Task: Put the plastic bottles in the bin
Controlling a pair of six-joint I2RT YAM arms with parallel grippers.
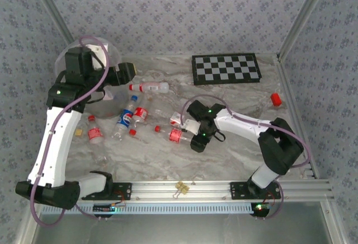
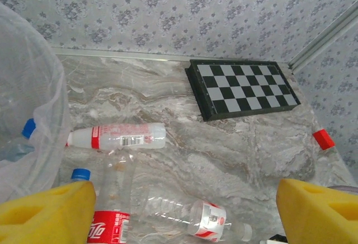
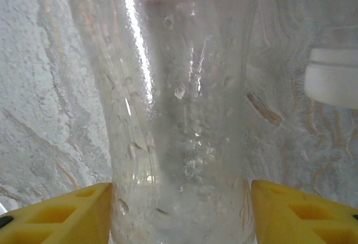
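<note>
Jaws of the right gripper (image 3: 182, 213) are standing one on each side of a clear bottle (image 3: 179, 115), which is lying on the marbled surface (image 3: 50, 87) in front of the right arm. The long axis of this bottle is running straight away from the jaws, so they are crossing it at a right angle. The yellow pads (image 3: 61, 213) are sitting right at its walls, but we cannot tell if they are already pressing it. A white cap (image 3: 334, 81) is lying just beside it, on the right. We are judging that the right arm is the nearer one for this bottle, and that the bin is waiting well apart on the left, beyond the other bottles.

Further out, the left gripper (image 2: 183, 199) is hanging above more bottles, with its jaws spread wide and nothing between them. A red-labelled bottle (image 2: 112, 199) is carrying white script that is cut off at the edge, so we are not reading a brand. A second bottle (image 2: 187, 216) is showing a red and white label. A third bottle (image 2: 120, 137) is showing a red band and a barcode, with print too small to read. The bin (image 2: 33, 87) is standing just beside them, and a blue cap (image 2: 28, 127) is showing through its frosted wall. Farthest away, a checkerboard (image 2: 243, 87) and a small red block (image 2: 323, 139) are lying.
</note>
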